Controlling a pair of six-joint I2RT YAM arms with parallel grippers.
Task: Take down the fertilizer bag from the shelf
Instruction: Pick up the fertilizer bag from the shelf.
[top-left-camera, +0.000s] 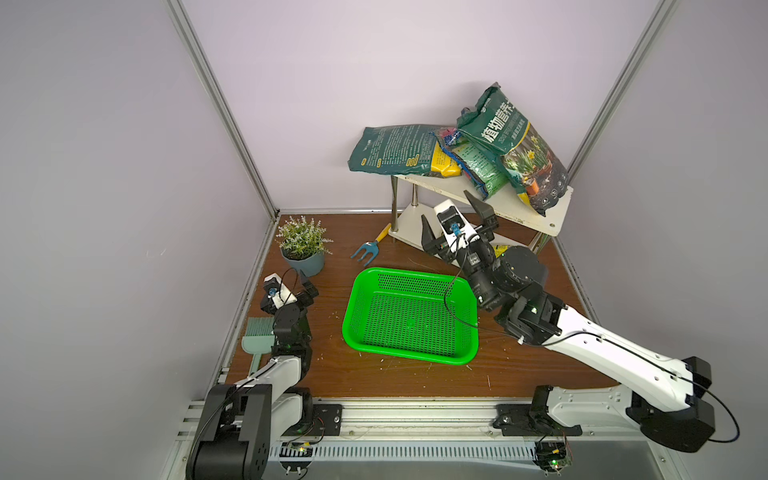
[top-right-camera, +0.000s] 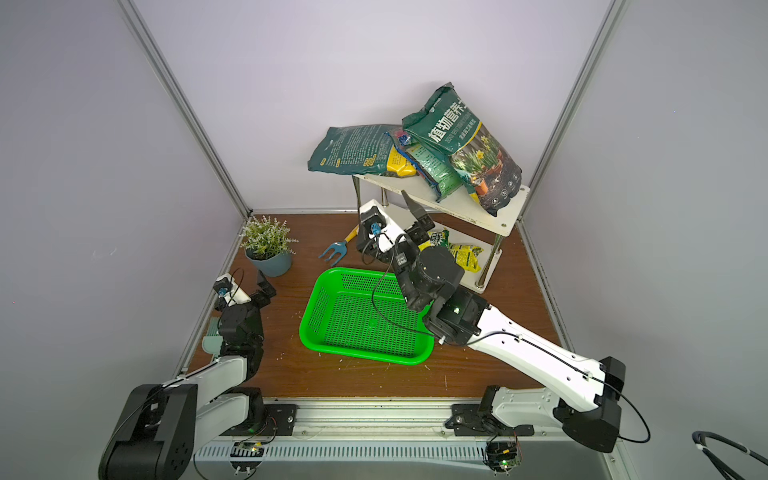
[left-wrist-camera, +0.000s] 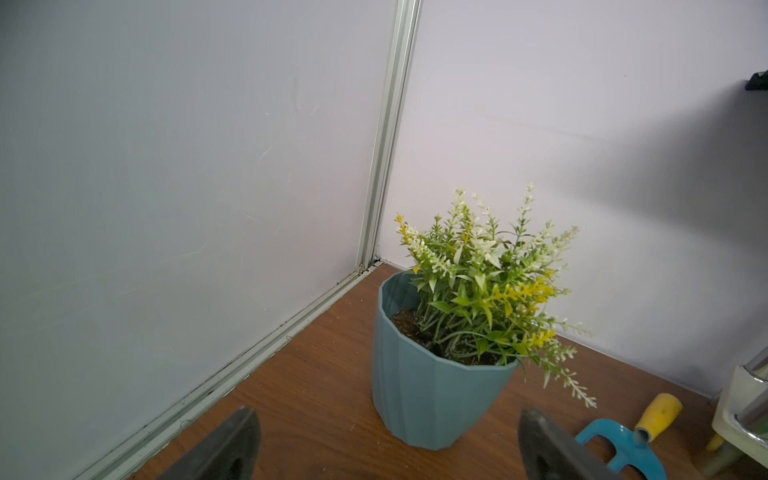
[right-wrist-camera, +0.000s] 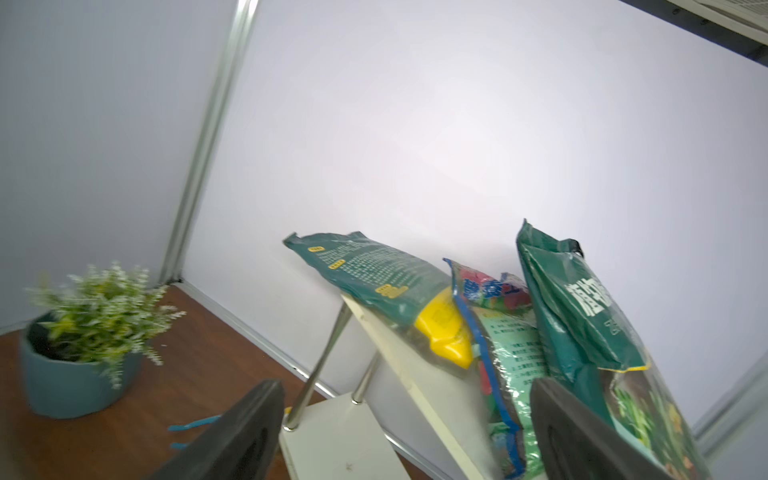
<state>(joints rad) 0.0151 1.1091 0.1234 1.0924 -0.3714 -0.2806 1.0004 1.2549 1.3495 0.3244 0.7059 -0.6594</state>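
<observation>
The shelf (top-left-camera: 536, 216) stands at the back right, two cream boards on shiny legs. Its top board carries three fertilizer bags: a dark green one lying flat (top-left-camera: 395, 149), a pale green one with a blue edge (top-left-camera: 478, 170), and a big dark green one with a flower picture (top-left-camera: 519, 145) leaning against the others. A yellow bag (top-right-camera: 463, 255) lies on the lower board. My right gripper (top-left-camera: 445, 204) is open and empty, raised in front of the shelf just below the top board's edge; in the right wrist view, the right gripper (right-wrist-camera: 405, 384) faces the bags. My left gripper (left-wrist-camera: 386, 411) is open and empty by the plant pot.
A green perforated basket (top-left-camera: 411, 318) sits mid-table under the right arm. A potted plant (top-left-camera: 303, 245) stands at the back left. A blue hand fork with a yellow handle (top-left-camera: 368, 249) lies beside the shelf, and a pale green brush (top-left-camera: 257, 340) lies by the left wall.
</observation>
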